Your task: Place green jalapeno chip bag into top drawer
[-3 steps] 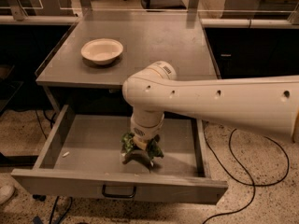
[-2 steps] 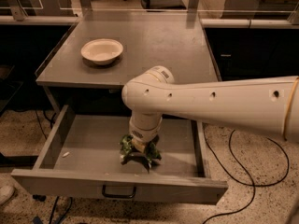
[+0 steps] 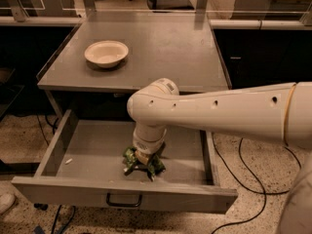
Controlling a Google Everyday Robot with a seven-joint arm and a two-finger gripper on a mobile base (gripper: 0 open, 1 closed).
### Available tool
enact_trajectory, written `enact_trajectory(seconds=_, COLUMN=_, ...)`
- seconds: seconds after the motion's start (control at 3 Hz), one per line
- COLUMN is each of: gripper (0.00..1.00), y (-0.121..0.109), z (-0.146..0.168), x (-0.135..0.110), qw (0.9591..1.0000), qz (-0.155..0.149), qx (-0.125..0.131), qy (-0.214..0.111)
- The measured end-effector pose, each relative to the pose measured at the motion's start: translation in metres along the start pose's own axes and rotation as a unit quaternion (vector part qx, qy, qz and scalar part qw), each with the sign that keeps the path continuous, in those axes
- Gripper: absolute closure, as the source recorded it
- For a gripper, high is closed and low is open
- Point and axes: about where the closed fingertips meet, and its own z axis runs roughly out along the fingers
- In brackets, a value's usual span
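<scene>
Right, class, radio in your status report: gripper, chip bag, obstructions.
Gripper low inside open top drawer, on green jalapeno chip bag. Bag inside drawer, near front. Bowl up on tabletop, not in the way.

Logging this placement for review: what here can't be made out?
In the camera view:
The green jalapeno chip bag is mostly covered by the hand, low inside the top drawer; lettering unreadable.
Drawer floor behind it: hidden by the arm.
White speck at the drawer's left: too small to identify.
The arm: cut off by the right edge.

The smooth cream-white arm (image 3: 219,113), dotted with small dark holes, ends in a dark hand (image 3: 142,165) inside the top drawer (image 3: 58,194).
</scene>
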Motion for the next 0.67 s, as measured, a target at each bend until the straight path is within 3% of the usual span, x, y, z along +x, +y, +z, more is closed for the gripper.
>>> enact_trajectory(seconds=0.33, gripper=1.00, y=0.0064, z=0.0041, x=-0.0003, qw=0.9999, qz=-0.005, qx=-0.012, qy=-0.002)
enact_trajectory(seconds=0.67, gripper=0.75, y=0.0067, z=0.0042, x=-0.0003, qw=0.9999, qz=-0.006, qx=-0.013, qy=-0.002)
